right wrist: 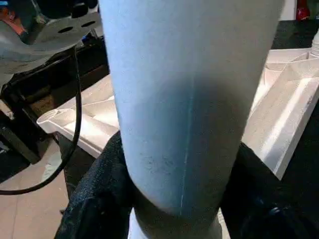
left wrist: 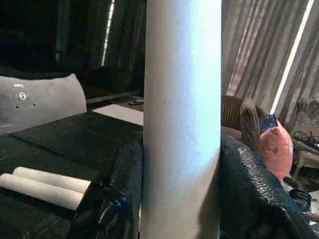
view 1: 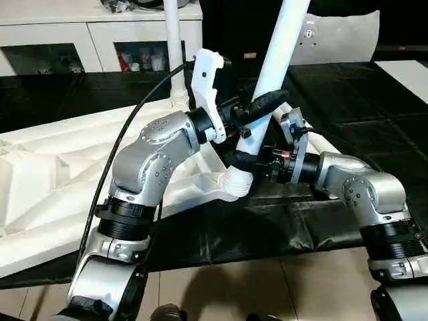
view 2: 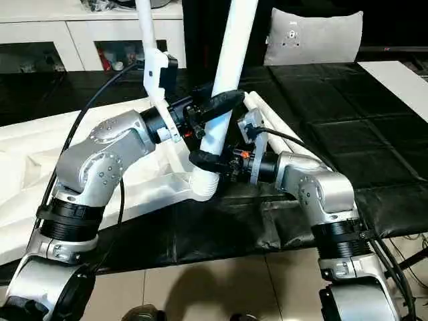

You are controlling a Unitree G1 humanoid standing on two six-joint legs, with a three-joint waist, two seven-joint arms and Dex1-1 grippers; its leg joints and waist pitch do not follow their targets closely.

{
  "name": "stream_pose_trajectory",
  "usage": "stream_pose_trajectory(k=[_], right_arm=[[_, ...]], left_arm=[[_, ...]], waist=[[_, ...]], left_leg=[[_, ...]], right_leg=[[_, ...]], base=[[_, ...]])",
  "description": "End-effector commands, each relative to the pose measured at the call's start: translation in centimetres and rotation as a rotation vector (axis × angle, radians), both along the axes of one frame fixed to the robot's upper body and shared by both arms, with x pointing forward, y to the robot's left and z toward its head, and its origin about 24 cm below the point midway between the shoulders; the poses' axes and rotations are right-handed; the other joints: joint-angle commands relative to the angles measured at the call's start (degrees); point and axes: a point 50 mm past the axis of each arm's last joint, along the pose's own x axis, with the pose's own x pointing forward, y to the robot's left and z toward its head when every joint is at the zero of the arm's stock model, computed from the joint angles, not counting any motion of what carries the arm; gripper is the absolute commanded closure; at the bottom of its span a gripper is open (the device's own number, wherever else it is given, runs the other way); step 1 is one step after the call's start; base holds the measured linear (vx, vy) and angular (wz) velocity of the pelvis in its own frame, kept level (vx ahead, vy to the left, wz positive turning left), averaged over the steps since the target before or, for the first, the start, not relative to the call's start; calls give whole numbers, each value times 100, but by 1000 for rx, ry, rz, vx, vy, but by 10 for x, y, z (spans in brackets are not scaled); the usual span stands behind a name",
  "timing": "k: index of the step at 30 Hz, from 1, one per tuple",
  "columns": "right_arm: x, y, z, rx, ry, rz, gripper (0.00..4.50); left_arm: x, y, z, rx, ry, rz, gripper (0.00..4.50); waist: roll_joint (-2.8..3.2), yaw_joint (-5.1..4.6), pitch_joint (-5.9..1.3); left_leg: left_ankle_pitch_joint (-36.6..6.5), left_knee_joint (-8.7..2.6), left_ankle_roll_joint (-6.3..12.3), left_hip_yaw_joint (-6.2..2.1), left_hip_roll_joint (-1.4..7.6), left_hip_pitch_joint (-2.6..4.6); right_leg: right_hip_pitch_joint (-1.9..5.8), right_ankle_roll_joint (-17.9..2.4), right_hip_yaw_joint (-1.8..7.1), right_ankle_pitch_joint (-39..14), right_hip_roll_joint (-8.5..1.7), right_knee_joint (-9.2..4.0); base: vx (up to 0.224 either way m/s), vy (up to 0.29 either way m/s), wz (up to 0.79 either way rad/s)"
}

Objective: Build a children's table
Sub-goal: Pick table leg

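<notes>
A: Where's the tabletop?
B: White tabletop (view 1: 47, 180) lies ribbed side up on the black-covered counter (view 1: 361, 134), on the robot's left half of it. One leg (view 1: 175, 47) already stands upright at a far corner.

A: And the leg being worked on?
B: Second leg (view 1: 281, 60) is tilted, its top leaning toward the robot's right, its lower end sitting at the near corner socket (view 1: 235, 184) by the counter's front edge.

A: Left pincer?
B: Left pincer (view 1: 257, 107) is clamped around that leg partway up, black fingers (left wrist: 124, 199) pressed on both sides of the tube.

A: Right pincer?
B: Right pincer (view 2: 210, 162) grips the same leg lower down, just above the socket; fingers (right wrist: 99, 199) wrap the tube from either side.

A: Other legs?
B: Two more white legs (left wrist: 45, 186) lie side by side on the counter, beyond the right arm.

A: Background?
B: A grey cushion (view 2: 314, 37) at the far edge of the counter, white cabinet (view 1: 80, 33) behind on the left.
</notes>
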Motion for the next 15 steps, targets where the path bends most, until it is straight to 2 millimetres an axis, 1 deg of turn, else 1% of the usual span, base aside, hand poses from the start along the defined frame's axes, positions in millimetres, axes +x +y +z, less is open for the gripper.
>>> stream_pose_trajectory(k=[1, 2, 4, 5, 6, 7, 8, 9, 10, 11, 12, 14, 15], right_arm=[[-1, 0, -3, 1, 17, -12, 258], [-1, 0, -3, 1, 21, -16, 259], [3, 0, -6, -15, 40, -58, 261], [3, 0, -6, -15, 40, -58, 261], [4, 0, -7, -20, 47, -72, 262], [5, 1, -8, -15, 52, -79, 262], [5, 1, -8, -15, 52, -79, 262], [5, 3, -6, 1, 41, -89, 262], [4, 4, -6, 2, 35, -91, 262], [5, 5, -6, 5, 13, -113, 262], [6, 6, -6, 8, -3, -142, 262], [10, 5, -7, -7, -24, -199, 262], [12, 5, -8, -17, -25, -215, 262]], left_arm=[[-5, -2, 4, -4, -26, -22, 273], [-5, -3, 4, -4, -25, -23, 273], [-6, -5, 3, 4, -8, -14, 273], [-6, -5, 3, 4, -8, -14, 273], [-7, -7, 2, -11, 10, -26, 217], [-9, -9, 2, -22, 23, -41, 203], [-9, -9, 2, -22, 23, -41, 203], [-17, -14, 3, -37, 25, -103, 196], [-19, -15, 3, -38, 24, -114, 196], [-27, -20, 4, -51, 19, -174, 167], [-33, -23, 5, -63, 12, -216, 158], [-37, -25, 7, -69, 5, -249, 151], [-39, -26, 7, -64, -2, -260, 138]], waist=[[-109, -7, -536], [-90, -5, -534], [-113, -6, -536], [-107, -9, -535], [-109, -15, -534], [-107, -21, -530], [-103, -17, -529], [-105, -14, -536], [-100, -10, -540], [-59, -12, -540], [-74, -19, -538], [-55, -22, -530], [-66, -37, -520]], left_leg=[[-612, -344, 275, -58, 266, 16], [-605, -345, 277, -63, 269, 16], [-564, -341, 280, -55, 264, 13], [-565, -341, 274, -56, 266, 12], [-570, -342, 272, -55, 269, 15], [-573, -343, 267, -56, 270, 9], [-568, -342, 268, -55, 267, 12], [-558, -340, 259, -54, 269, 16], [-555, -339, 252, -57, 281, 16], [-558, -340, 244, -61, 285, 8], [-588, -350, 237, -64, 289, 10], [-667, -355, 208, -64, 287, 26], [-717, -359, 179, -58, 272, 21]], right_leg=[[403, -546, 292, -1991, -372, -372], [400, -562, 294, -1995, -375, -365], [401, -558, 298, -1997, -379, -358], [401, -564, 298, -2004, -382, -358], [397, -554, 297, -2034, -382, -364], [400, -565, 296, -2045, -383, -361], [394, -554, 295, -2066, -380, -374], [397, -571, 298, -2052, -388, -369], [397, -599, 302, -2010, -394, -353], [390, -609, 304, -1936, -386, -354], [390, -634, 302, -1903, -387, -354], [383, -612, 299, -1975, -378, -365], [385, -560, 295, -2076, -374, -389]], base=[[0, 0, 0], [0, 0, 0], [0, 0, 0], [0, 0, 0], [0, 0, 0], [0, 0, 0], [0, 0, 0], [0, 0, 0], [0, 0, 0], [0, 0, 0], [0, 0, 0], [0, 0, 0], [0, 0, 0]])
